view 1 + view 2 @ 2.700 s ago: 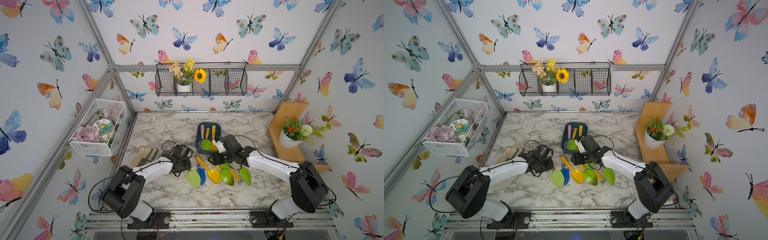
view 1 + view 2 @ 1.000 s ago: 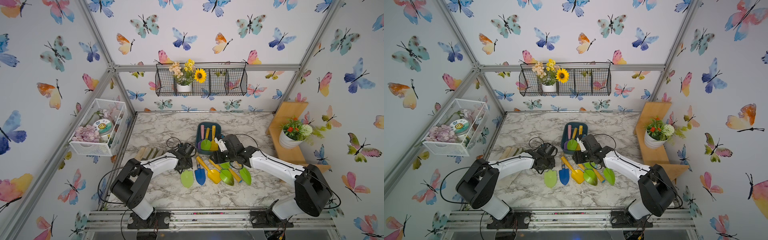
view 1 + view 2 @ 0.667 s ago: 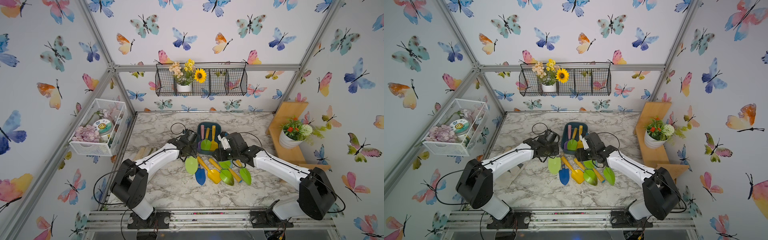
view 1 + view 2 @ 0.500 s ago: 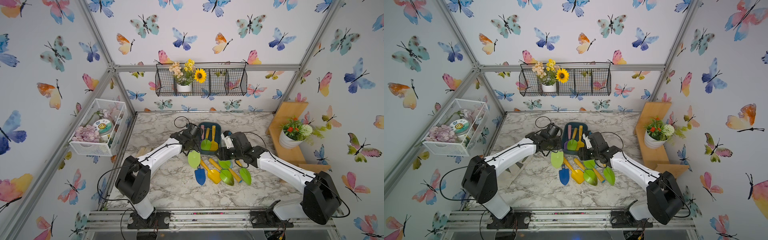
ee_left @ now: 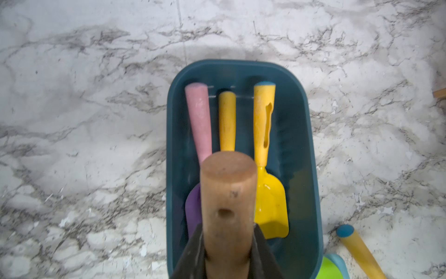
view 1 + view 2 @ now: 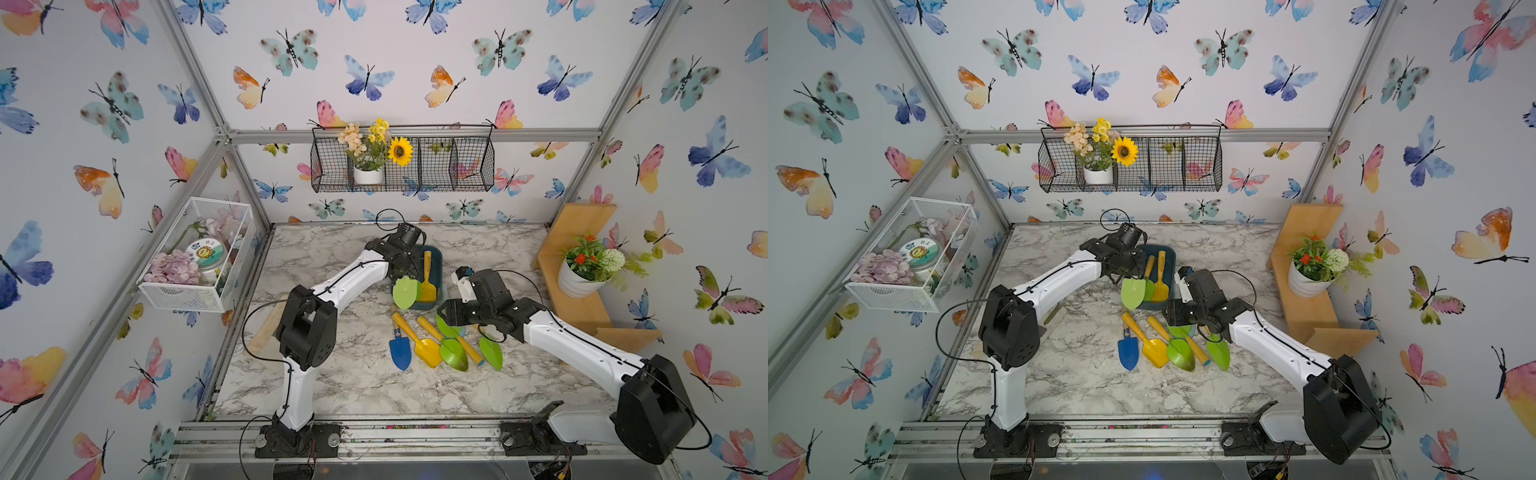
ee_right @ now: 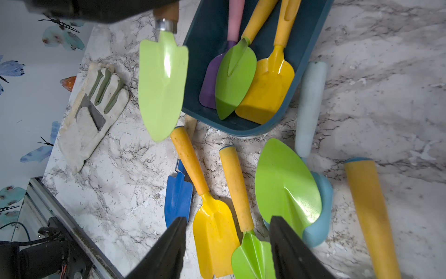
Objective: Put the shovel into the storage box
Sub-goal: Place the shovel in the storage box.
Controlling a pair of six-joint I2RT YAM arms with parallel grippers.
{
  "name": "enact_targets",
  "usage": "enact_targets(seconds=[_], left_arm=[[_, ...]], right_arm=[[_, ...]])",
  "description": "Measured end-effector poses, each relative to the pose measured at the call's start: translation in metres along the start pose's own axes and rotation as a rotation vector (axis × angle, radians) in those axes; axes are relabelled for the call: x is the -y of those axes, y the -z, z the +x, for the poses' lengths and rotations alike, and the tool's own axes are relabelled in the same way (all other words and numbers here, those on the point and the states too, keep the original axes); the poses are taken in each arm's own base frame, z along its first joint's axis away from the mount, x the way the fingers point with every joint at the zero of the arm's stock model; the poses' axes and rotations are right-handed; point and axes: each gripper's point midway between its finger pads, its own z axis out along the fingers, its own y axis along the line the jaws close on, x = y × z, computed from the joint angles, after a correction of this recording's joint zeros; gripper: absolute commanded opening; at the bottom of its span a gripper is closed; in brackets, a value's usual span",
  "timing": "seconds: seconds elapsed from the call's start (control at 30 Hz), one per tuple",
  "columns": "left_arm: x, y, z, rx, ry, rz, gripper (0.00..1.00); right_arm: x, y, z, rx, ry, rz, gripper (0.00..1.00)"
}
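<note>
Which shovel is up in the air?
The light green shovel with the wooden handle: the left gripper holds it off the table. All the others lie in the storage box or on the table.

Bright, even light; glare streaks the shovel [image 7: 162,79]; wide-angle edges bend.

2 high top views look down over the whole table [image 6: 332,382]; 2 close wrist views share the storage box [image 5: 299,135].
</note>
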Motion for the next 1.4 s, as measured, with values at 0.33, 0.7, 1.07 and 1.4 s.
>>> enact_targets(seconds=[0.33,0.7,1.07,1.4], left_arm=[[0.002,-0.03,-0.022,0.022,-0.054,0.001,0.02],[-0.012,-0.059,-0.032,0.035,-0.091,-0.011,0.03],[-0.018,-0.076,-0.022,0.015,-0.099,-0.007,0.07],[-0.026,-0.087,0.002,-0.043,-0.105,-0.027,0.33]], right_arm=[[0.003,0.0,0.003,-0.009,-0.01,0.013,0.6],[0.004,0.0,0.003,-0.007,-0.011,0.017,0.6],[0.007,0.0,0.003,-0.007,-0.023,0.034,0.6],[0.007,0.0,0.003,-0.007,-0.031,0.036,0.6]])
